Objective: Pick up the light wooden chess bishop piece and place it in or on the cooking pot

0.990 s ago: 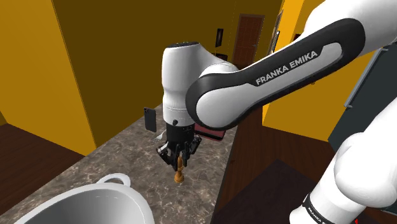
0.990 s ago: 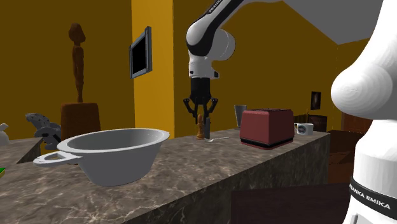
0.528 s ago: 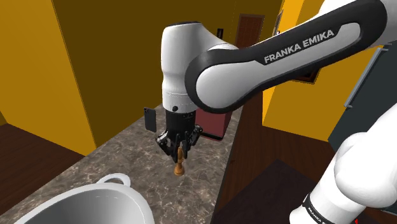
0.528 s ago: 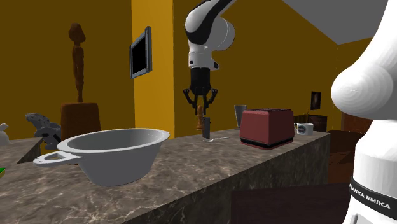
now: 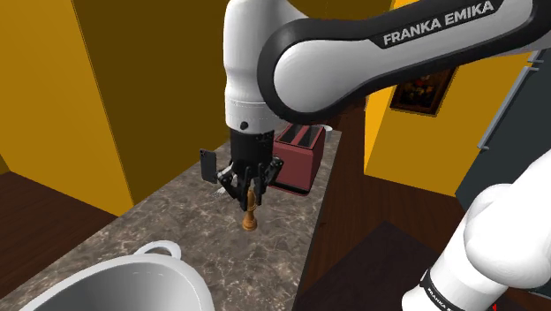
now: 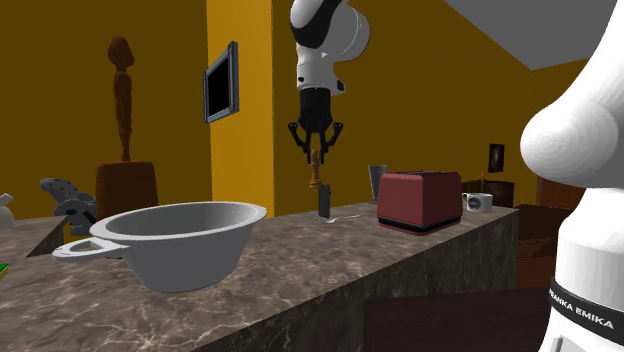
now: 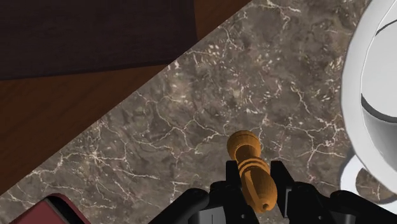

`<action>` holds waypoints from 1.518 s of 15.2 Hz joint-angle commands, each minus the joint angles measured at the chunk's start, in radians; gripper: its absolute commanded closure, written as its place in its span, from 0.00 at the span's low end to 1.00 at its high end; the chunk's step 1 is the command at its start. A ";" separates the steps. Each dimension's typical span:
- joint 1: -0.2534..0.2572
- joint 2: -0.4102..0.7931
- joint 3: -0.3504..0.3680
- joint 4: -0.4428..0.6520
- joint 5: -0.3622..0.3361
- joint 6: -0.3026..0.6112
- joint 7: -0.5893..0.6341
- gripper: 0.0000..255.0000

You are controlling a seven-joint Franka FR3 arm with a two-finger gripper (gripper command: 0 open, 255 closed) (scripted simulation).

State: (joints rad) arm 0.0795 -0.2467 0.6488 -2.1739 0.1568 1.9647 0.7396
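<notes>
Your arm comes in high. Its forearm runs across the top of the shoulder view, and the white wrist section drops straight down from it. The hand hangs from the wrist and points squarely at the counter.

The hand's two black fingers are closed on the bishop, a light brown turned chess piece. They clasp its upper part, so the stem and round base stick out below the fingertips. In the wrist view the bishop sits between the fingers with its base toward the stone counter.

In the second exterior view the bishop hangs upright in the hand. Its base is clear of the counter and higher than the rim of the pot.

The pot is a pale grey-white vessel with a loop handle. You are not above it. In that view the bishop hangs off to the pot's right and farther back. In the shoulder view it hangs beyond the pot, over bare counter. The wrist view shows the pot off to one side of the hand, near but not beneath it.

A red toaster stands farther from the pot than the bishop does.
</notes>
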 commanded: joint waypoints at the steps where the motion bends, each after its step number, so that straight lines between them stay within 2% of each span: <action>1: 0.000 -0.007 -0.004 0.024 0.002 -0.030 -0.002 1.00; 2: 0.000 -0.009 -0.006 0.032 0.002 -0.040 -0.002 1.00; 6: 0.012 0.107 0.080 0.149 -0.061 -0.053 0.131 1.00; 9: 0.034 0.216 0.139 0.250 -0.136 -0.071 0.243 1.00; 12: 0.081 0.341 0.182 0.366 -0.231 -0.101 0.359 1.00; 14: 0.131 0.431 0.197 0.452 -0.300 -0.131 0.434 1.00; 17: 0.231 0.565 0.196 0.599 -0.399 -0.188 0.530 1.00; 23: 0.497 0.834 0.141 0.984 -0.560 -0.349 0.646 1.00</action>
State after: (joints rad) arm 0.5322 0.5462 0.7992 -1.2556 -0.3806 1.6437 1.3701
